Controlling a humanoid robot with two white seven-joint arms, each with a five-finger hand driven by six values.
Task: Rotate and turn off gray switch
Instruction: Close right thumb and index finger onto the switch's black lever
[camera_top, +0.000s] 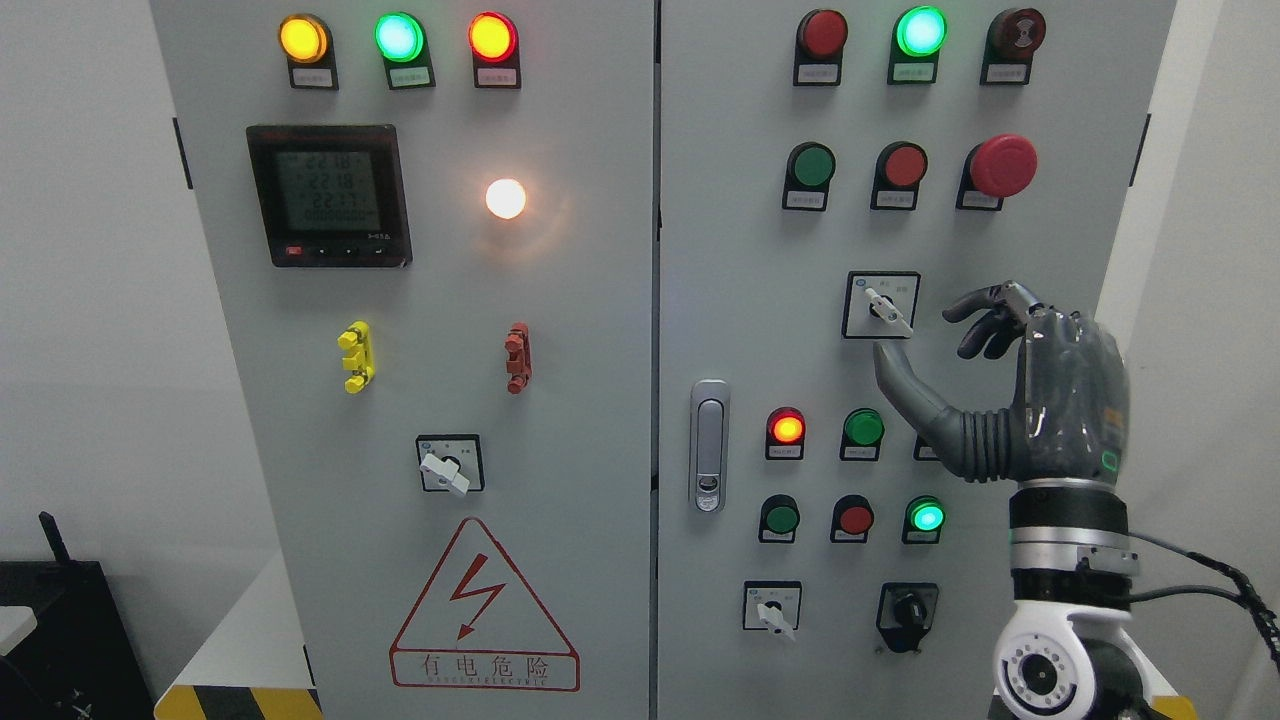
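Observation:
The gray rotary switch (886, 308) sits in a black-framed square plate on the cabinet's right door, its pale handle pointing down and to the right. My right hand (915, 335) hovers just right of and below it, with the arm rising from the lower right. The thumb (905, 385) stretches up toward the plate's lower edge, and the bent fingers (990, 320) hang to the right of the plate. There is a gap between the hand and the handle, and the hand is open and holds nothing. My left arm is out of view.
Two similar pale-handled switches (448, 466) (772, 610) and a black knob (908, 608) sit lower on the cabinet. Lit and unlit push buttons surround my hand, with a red emergency button (1003, 165) above. A door latch (709, 445) stands by the centre seam.

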